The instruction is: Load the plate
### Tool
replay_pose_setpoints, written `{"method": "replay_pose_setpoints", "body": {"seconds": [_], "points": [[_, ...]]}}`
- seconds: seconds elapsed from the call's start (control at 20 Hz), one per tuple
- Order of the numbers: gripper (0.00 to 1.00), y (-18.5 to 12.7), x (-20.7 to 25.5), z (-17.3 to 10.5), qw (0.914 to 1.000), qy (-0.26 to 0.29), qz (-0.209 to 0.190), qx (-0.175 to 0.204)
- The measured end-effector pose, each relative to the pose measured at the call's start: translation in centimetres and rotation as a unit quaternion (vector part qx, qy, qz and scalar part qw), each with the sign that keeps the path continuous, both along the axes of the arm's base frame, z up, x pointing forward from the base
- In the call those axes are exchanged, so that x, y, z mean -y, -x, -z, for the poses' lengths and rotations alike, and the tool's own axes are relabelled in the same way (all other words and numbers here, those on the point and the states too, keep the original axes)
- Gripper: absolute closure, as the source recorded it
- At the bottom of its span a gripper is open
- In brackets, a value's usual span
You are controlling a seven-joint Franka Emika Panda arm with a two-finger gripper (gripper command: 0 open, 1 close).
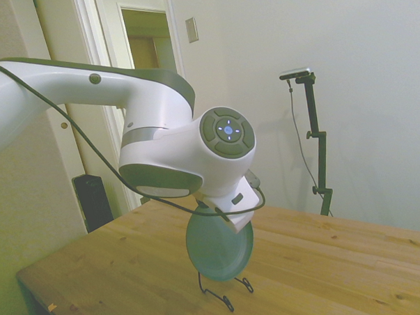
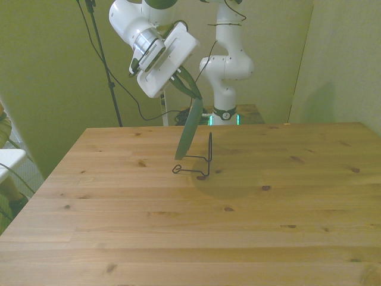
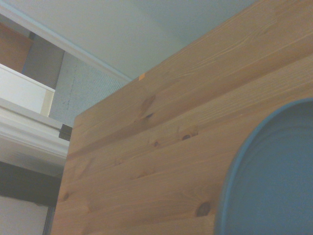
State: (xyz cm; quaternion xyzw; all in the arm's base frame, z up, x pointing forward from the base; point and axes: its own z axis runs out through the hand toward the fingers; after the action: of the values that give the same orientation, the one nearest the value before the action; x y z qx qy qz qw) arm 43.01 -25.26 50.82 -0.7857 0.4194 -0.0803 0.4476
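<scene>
Front view: fingers (image 2: 186, 83) pinch the tilted plate (image 2: 189, 128) above the wire stand (image 2: 199, 164).

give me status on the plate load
Hand shut on plate, holding it by its top rim. Plate on edge, tilted, low end just above the wire stand, not seated. Nothing in the way on the table.

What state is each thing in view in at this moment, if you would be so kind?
plate: on edge, tilted, held at its upper rim, lower edge just above or at the wire stand; contact unclear.
wire stand: upright on the table, no plate seated in it.
gripper: shut on the plate's upper rim.
table: bears only the stand.
</scene>
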Motion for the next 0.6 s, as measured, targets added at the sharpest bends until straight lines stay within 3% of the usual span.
{"method": "replay_pose_setpoints", "body": {"seconds": [0.6], "points": [[1.00, 0.9, 0.2, 1.6, 0.9997, -0.025, -0.003, 0.007]]}}
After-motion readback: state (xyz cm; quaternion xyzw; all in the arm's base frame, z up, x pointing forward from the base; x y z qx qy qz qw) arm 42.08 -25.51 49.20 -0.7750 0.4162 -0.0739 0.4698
